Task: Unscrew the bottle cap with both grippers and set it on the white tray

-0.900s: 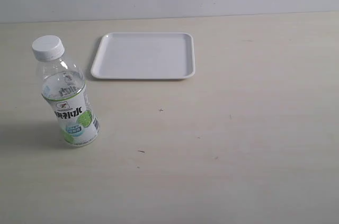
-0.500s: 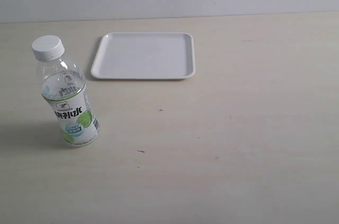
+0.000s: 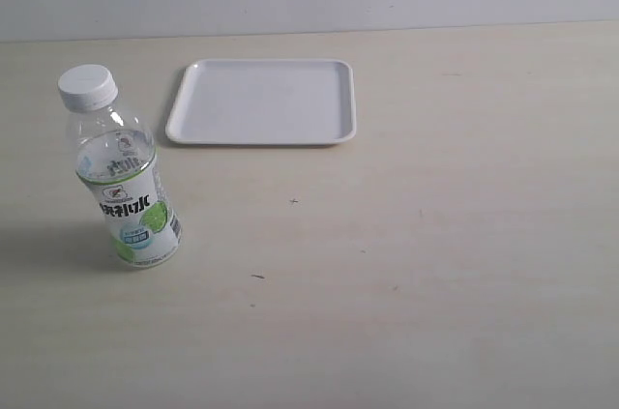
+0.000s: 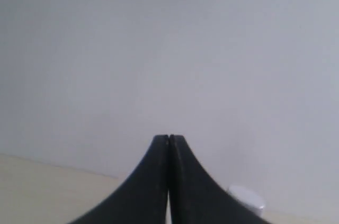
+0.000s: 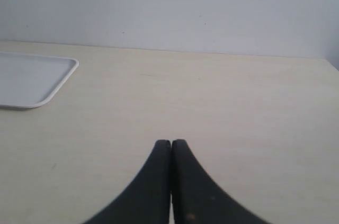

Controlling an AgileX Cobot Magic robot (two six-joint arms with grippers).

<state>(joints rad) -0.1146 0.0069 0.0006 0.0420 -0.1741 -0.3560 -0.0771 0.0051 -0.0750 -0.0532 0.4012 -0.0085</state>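
Left tool: fingertips pressed together, gripping nothing. Right tool: fingertips pressed together, gripping nothing, hangs above the tabletop. Bottle: stands upright at the left of the tabletop. Bottle cap: sits on the bottle neck. White tray: lies flat, well apart from the bottle, nearer the rear wall.

Bottle stands front-left on table; tray behind, to its right.
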